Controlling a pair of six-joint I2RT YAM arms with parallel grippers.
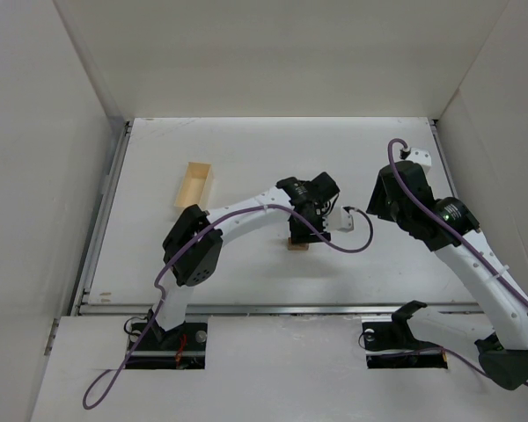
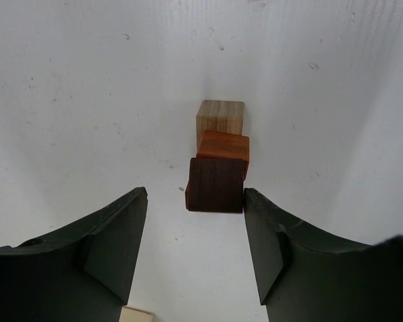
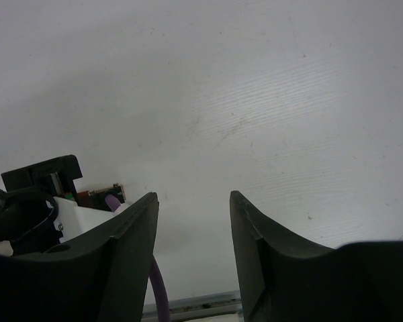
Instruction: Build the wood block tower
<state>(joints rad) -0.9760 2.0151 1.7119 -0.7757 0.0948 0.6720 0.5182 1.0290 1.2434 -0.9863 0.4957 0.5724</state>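
The wood block tower stands under my left gripper (image 2: 195,194). A light tan block (image 2: 220,117) is lowest, a reddish-orange cube (image 2: 222,145) sits on it, and a dark brown cube (image 2: 215,184) is on top. The left gripper is open. Its right fingertip (image 2: 255,208) is against the dark cube's right edge, and a wide gap separates the cube from the left fingertip. From above, only the tower's base (image 1: 297,245) shows below the left gripper (image 1: 304,220). My right gripper (image 3: 193,196) hangs open and empty to the right (image 1: 383,200).
A pale wooden tray (image 1: 194,185) lies at the back left of the table. A pale wooden corner (image 2: 136,314) shows at the bottom edge of the left wrist view. A purple cable (image 1: 352,246) loops beside the tower. White walls enclose the table.
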